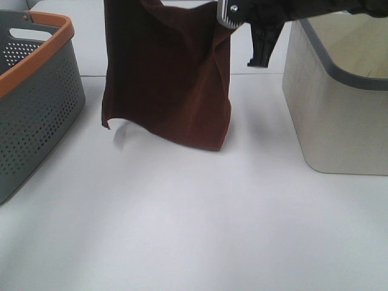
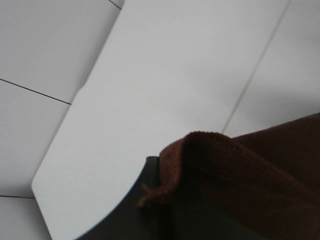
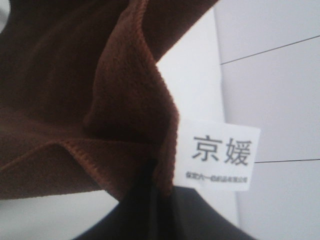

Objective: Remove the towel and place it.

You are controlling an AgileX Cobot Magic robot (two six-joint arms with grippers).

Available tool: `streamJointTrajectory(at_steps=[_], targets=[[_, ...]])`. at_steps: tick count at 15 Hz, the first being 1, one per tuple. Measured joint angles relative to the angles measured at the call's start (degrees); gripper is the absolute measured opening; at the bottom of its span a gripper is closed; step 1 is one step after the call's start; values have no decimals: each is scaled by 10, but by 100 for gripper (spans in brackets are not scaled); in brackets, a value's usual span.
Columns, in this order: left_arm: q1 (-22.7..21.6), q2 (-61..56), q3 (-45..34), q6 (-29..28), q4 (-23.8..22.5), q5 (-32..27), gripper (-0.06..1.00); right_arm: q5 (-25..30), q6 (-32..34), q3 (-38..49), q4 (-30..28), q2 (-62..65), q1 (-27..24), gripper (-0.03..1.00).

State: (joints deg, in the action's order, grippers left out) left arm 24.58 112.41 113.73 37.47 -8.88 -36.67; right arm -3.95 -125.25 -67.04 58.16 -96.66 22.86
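So from the high camera, the towel (image 1: 167, 79) is up in the air over the table (image 1: 194, 236), hanging like a curtain between the grey basket (image 1: 36, 115) with the orange rim on the left and the beige bin (image 1: 339, 121) on the right, touching neither. The right gripper (image 1: 233, 12) has its top right corner. The other top corner runs out of frame, so that side you can't see here. It's roughly square, so no real long axis. The top edge runs left to right and the sheet drops straight down, with the lower left corner curled. I honestly can't tell if the bottom hem is brushing the table. In the left wrist view, the left gripper (image 2: 160, 202) is pressed together on a bunched fold of the hem (image 2: 200, 150). The right wrist view is the same deal: that gripper (image 3: 152, 210) is pinching the corner where the white label (image 3: 217, 155) is sewn on. I'd say the "remove" part is done and it's mid-carry. The next move needs both arms travelling together so the cloth doesn't sag or tug free, then lowering it wherever it goes.
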Motion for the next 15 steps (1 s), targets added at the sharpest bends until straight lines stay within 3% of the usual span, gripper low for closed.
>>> streamJointTrajectory(at_steps=[4, 9, 14, 15], targets=[[-33, 41, 0, -26, -11, 162, 0, -30, -35, -143, -14, -72, -2, 0], [-33, 62, 0, -28, -21, 194, 0, -49, -37, -159, -68, -101, -23, 0], [-38, 87, 0, -28, -29, 269, 0, -57, -36, -184, -95, -143, -39, 0], [-39, 108, 0, -28, -40, 317, 0, -58, -33, -219, -100, -162, -53, 0]])
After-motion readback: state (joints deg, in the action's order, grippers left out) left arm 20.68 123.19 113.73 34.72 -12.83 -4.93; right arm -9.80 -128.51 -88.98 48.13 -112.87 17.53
